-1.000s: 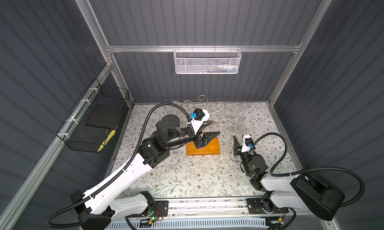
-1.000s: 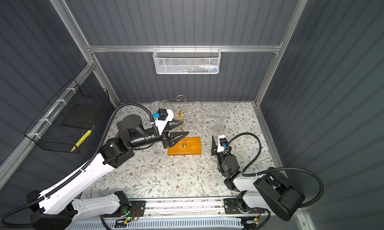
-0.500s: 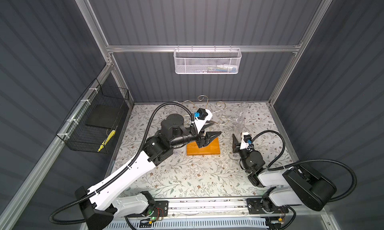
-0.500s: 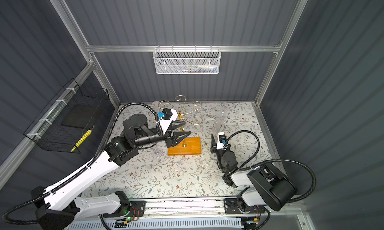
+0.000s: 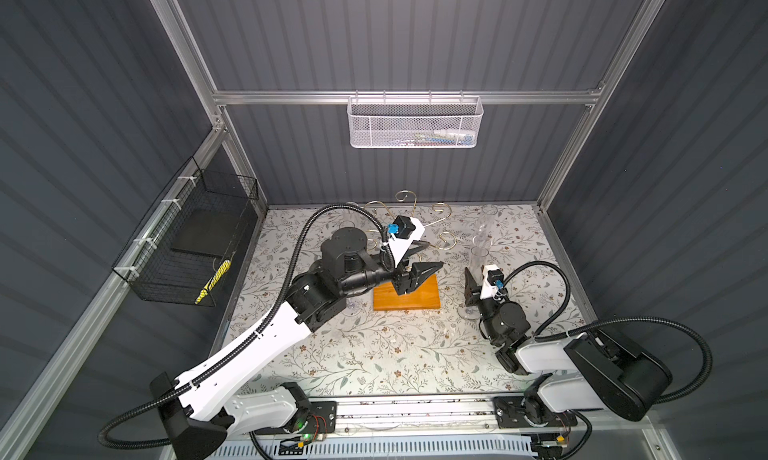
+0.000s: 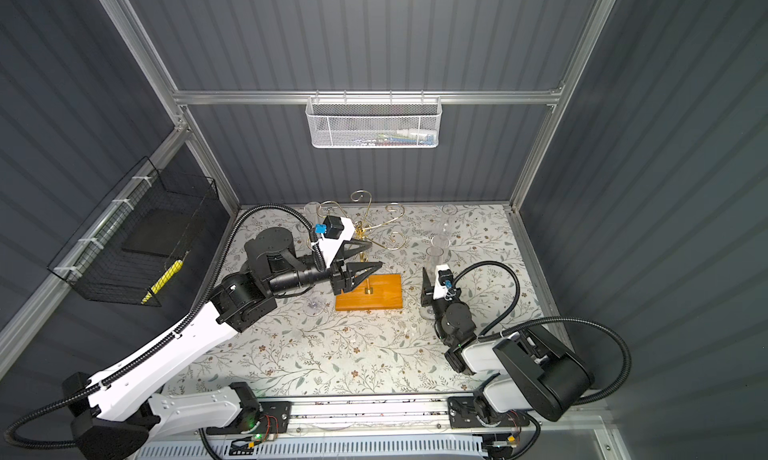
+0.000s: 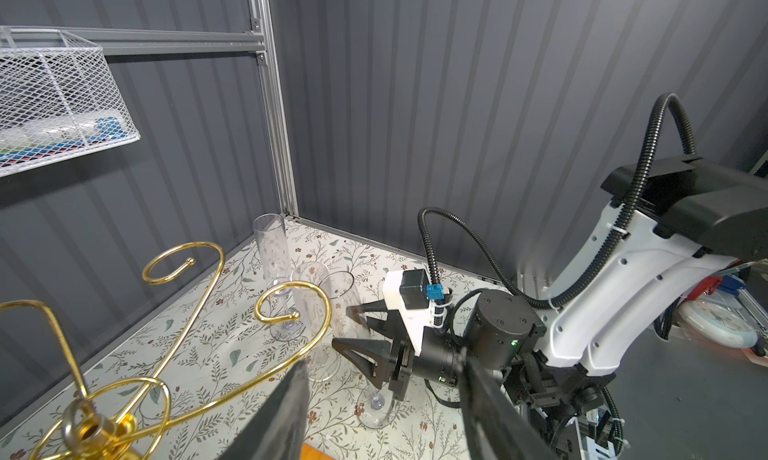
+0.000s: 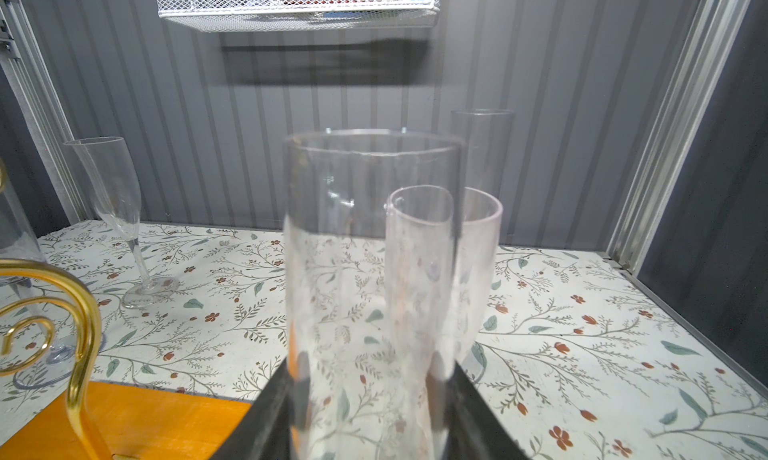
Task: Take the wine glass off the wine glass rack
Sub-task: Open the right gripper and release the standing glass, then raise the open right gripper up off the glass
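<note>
In both top views the wine glass rack (image 5: pixel 409 300) stands mid-frame on the flowered tabletop (image 5: pixel 374 354). Its orange wooden base lies flat, and its gold scroll arms (image 6: pixel 392 208) spread toward the back wall.

The left tool (image 6: pixel 375 254) reaches in from the left of the frame and hovers over the base, close beside the gold pole (image 6: pixel 365 271). Its jaws stand apart with nothing between them. In the left wrist view its two dark fingers (image 7: pixel 286 416) frame the right tool's jaws and the wine glass beyond.

The wine glass (image 8: pixel 370 271) is off the rack, to the right of the wooden base in both top views and clear of the gold arms. The right tool (image 7: pixel 344 328) is clenched on its bowl. In the right wrist view the clear bowl fills the gap between the two black fingers (image 8: pixel 270 420) and stands upright. In the left wrist view its round foot (image 7: pixel 376 412) sits low by the tabletop, but I cannot tell whether it touches.

Just behind it, toward the upper right of the tabletop, stand two more clear flutes (image 5: pixel 482 233), close together. Another flute (image 8: pixel 112 196) stands upright at the left of the right wrist view. A white mesh basket (image 5: pixel 415 125) hangs on the back wall, and a black wire basket (image 5: pixel 195 237) on the left wall.
</note>
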Motion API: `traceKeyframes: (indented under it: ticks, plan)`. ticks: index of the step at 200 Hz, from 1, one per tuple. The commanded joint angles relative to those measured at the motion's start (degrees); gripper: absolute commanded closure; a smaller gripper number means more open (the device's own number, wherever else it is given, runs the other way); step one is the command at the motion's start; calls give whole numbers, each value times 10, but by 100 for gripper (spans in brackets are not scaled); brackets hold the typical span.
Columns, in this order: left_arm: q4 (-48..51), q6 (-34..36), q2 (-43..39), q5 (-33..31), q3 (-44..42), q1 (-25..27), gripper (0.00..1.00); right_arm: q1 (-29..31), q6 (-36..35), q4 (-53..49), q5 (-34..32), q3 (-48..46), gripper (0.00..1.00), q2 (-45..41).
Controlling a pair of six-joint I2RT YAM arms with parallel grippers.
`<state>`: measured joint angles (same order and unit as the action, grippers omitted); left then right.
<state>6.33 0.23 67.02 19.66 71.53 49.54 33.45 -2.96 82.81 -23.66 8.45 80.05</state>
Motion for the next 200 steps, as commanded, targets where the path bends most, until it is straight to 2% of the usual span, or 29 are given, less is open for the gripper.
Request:
traceKeyframes:
  ticks: [1, 47, 170, 200]
  plan:
    - [-15, -7, -2, 13, -2, 2, 41, -2, -3, 18, 1, -12, 55, -15]
    - [-23, -14, -8, 16, -10, 2, 41, 0, -4, 18, 3, -28, 49, -29]
    - [-35, -17, 5, 34, -5, 2, 41, 14, 0, 18, -2, -52, 43, -54]
    - [-34, -15, 3, 35, -8, 2, 41, 18, -4, 17, -3, -58, 39, -64]
